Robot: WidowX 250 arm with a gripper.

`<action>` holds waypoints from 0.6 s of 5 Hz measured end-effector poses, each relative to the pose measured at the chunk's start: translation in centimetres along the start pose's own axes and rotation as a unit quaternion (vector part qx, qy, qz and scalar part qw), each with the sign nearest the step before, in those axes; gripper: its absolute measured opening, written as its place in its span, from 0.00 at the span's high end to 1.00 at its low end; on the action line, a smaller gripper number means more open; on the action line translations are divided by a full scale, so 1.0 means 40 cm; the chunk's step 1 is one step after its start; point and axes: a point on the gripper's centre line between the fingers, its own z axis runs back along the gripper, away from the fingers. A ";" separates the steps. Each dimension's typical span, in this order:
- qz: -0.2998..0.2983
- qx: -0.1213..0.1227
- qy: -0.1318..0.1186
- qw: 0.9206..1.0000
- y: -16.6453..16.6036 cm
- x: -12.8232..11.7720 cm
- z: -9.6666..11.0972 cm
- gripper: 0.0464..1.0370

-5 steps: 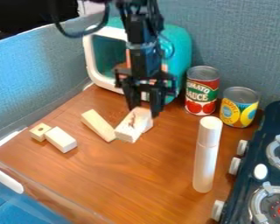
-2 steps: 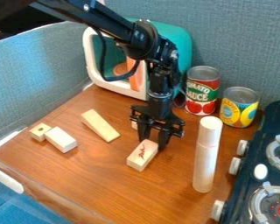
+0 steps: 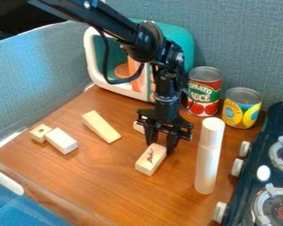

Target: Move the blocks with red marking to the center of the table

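We see the gripper (image 3: pixel 160 148) hanging over the middle of the counter (image 3: pixel 102 181), its fingers narrowed around the far end of the block with red marking (image 3: pixel 151 160). That block lies tilted to our view, red mark up, between the long block (image 3: pixel 101 126) and the white tube (image 3: pixel 208 159), which stands upright. Just behind the gripper we make out part of a pale block (image 3: pixel 139 127). Over by the counter's left edge we have a white block (image 3: pixel 61 141) beside a small block with a hole (image 3: pixel 40 133). Behind the tube stand a red can (image 3: pixel 204 92) and a yellow can (image 3: pixel 242 108), near the toy stove (image 3: pixel 238 207).
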 end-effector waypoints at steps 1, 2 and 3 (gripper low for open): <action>0.007 -0.016 -0.040 0.999 -0.005 -0.020 0.105 0.17; 0.028 -0.024 -0.102 0.994 0.002 -0.053 0.267 0.03; 0.053 -0.028 -0.114 0.992 0.024 -0.093 0.374 0.04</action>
